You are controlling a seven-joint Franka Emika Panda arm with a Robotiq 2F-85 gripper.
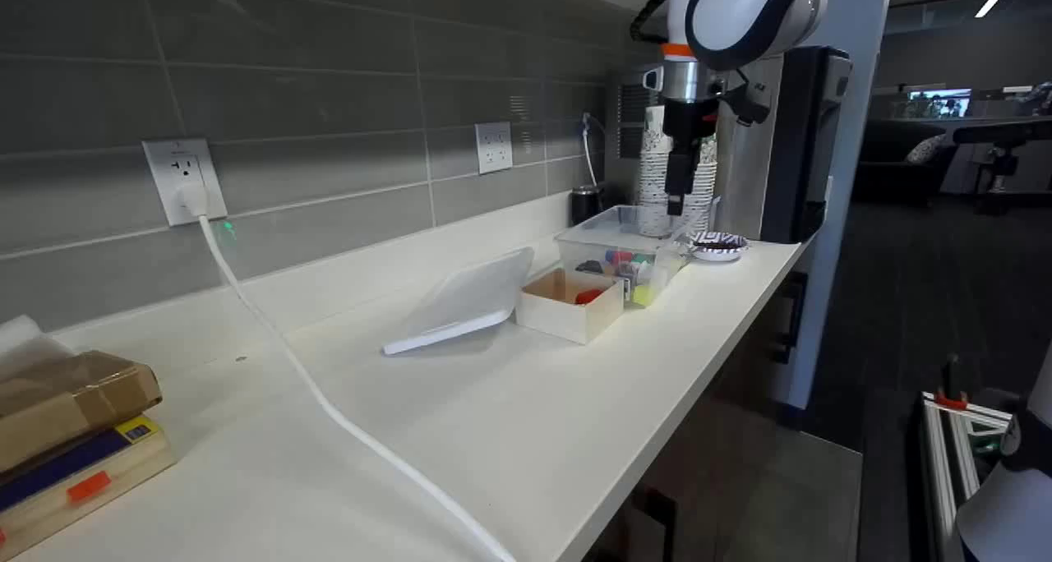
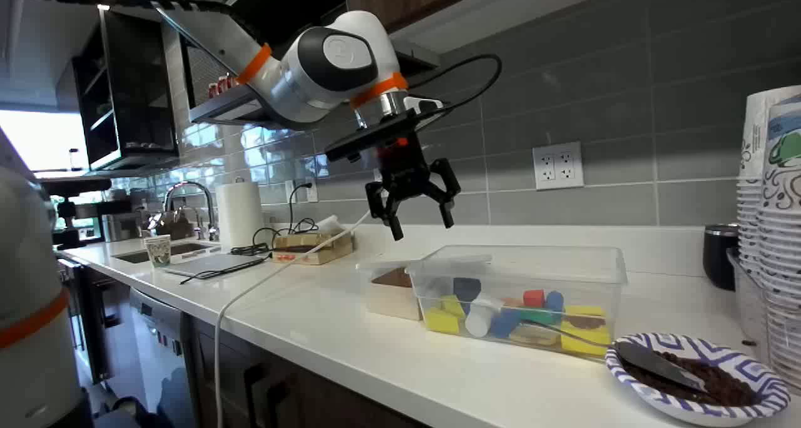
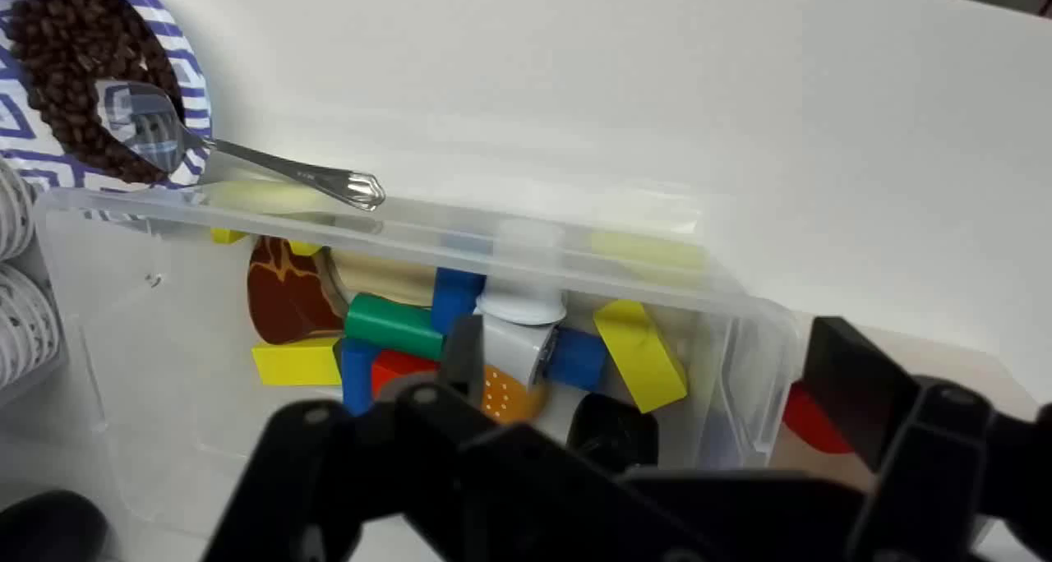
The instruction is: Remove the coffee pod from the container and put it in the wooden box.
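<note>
The clear plastic container (image 1: 588,250) holds several coloured toy pieces and also shows in an exterior view (image 2: 582,281) and in the wrist view (image 3: 181,357). A white, rimmed, cup-shaped piece (image 3: 522,299) that looks like the coffee pod lies in it by the long wall, touching a light grey cylinder (image 3: 511,347). It also shows through the wall (image 2: 482,315). The pale wooden box (image 1: 552,320) stands against the container's end, with a red piece (image 3: 814,422) inside. My gripper (image 2: 423,229) is open and empty above the container's end near the box; in the wrist view its fingers (image 3: 649,352) spread wide.
A clear lid (image 1: 460,303) leans beside the wooden box, against the wall side. A patterned paper bowl (image 3: 187,61) of brown beans with a metal spoon (image 3: 288,168) touches the container's far corner. Stacked paper cups (image 2: 782,253) and a black tumbler (image 2: 719,259) stand beyond.
</note>
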